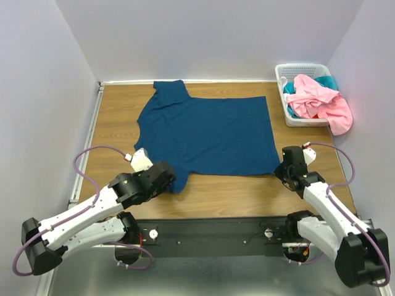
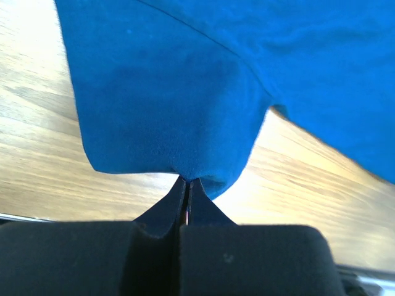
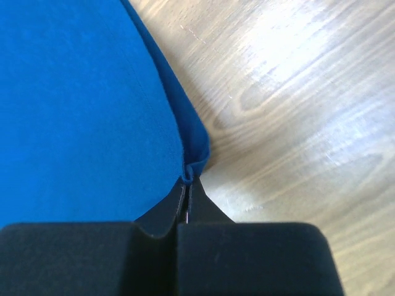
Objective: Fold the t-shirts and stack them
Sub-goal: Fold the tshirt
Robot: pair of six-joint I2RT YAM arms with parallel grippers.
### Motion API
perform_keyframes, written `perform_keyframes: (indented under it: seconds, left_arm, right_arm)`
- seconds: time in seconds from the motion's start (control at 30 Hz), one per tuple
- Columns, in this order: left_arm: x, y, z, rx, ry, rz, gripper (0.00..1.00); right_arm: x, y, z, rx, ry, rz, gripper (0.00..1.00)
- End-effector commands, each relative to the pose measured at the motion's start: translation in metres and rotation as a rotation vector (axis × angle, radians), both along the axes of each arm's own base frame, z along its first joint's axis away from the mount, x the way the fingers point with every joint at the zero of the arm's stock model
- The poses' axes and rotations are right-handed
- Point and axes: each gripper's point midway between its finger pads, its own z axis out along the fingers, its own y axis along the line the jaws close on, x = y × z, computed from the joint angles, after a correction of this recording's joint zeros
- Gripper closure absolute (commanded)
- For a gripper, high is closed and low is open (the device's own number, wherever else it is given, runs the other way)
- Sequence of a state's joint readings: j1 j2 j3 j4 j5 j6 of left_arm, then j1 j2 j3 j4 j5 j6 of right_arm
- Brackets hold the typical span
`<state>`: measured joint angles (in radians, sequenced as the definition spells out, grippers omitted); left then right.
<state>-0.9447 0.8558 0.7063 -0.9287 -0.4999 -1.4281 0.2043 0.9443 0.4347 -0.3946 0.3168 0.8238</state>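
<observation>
A dark navy-teal t-shirt point(image 1: 207, 132) lies spread flat on the wooden table, no print showing. My left gripper point(image 1: 169, 178) is shut on the edge of its near left sleeve point(image 2: 166, 117), jaws pinched together at the cloth point(image 2: 187, 180). My right gripper point(image 1: 281, 169) is shut on the shirt's near right hem corner point(image 3: 196, 161), jaws closed on a small fold point(image 3: 188, 180). A pink t-shirt point(image 1: 318, 102) and a brighter teal one point(image 1: 328, 82) are heaped in the white basket at the back right.
The white slatted basket point(image 1: 297, 69) stands at the table's far right corner. Bare wood point(image 1: 228, 194) runs between the shirt and the near table edge. Grey walls close in the table on three sides.
</observation>
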Motion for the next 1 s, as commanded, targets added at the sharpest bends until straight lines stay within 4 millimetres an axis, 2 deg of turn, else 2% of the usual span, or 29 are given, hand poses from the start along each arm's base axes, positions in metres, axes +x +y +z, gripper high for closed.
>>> perform_keyframes:
  seconds: [0.0,0.07,0.27,0.47,0.63,0.7,0.73,0.83,0.93,0.97]
  left_arm:
    - [-0.007,0.005,0.011,-0.064,-0.016,0.017,1.00]
    - [-0.005,0.006,0.014,-0.067,-0.038,0.020,1.00]
    - [0.015,-0.007,0.029,-0.067,-0.131,-0.016,1.00]
    - [0.050,-0.003,0.058,0.002,-0.281,0.055,1.00]
    - [0.084,0.001,0.072,0.080,-0.356,0.059,1.00]
    - [0.096,0.001,0.074,0.084,-0.366,0.045,1.00]
    - [0.112,0.005,0.079,0.076,-0.389,0.070,1.00]
    - [0.134,0.005,0.081,0.111,-0.412,0.008,1.00]
    - [0.150,0.005,0.080,0.146,-0.413,-0.003,1.00]
    - [0.155,0.009,0.081,0.157,-0.412,0.008,1.00]
  right_arm:
    - [-0.012,-0.006,0.009,-0.008,0.005,-0.036,0.99]
    - [-0.012,-0.007,0.013,-0.016,-0.003,-0.034,0.99]
    - [-0.001,-0.005,0.027,-0.021,-0.024,-0.016,0.99]
    - [0.014,-0.005,0.039,-0.038,-0.048,-0.017,0.99]
    - [0.028,-0.005,0.047,-0.060,-0.056,-0.007,0.99]
    - [0.033,-0.006,0.048,-0.075,-0.047,-0.009,0.99]
    - [0.039,-0.007,0.054,-0.082,-0.060,-0.013,0.99]
    - [0.051,-0.008,0.059,-0.105,-0.057,-0.022,0.99]
    - [0.061,-0.009,0.059,-0.120,-0.050,-0.034,0.99]
    - [0.069,-0.008,0.067,-0.115,-0.074,-0.036,0.99]
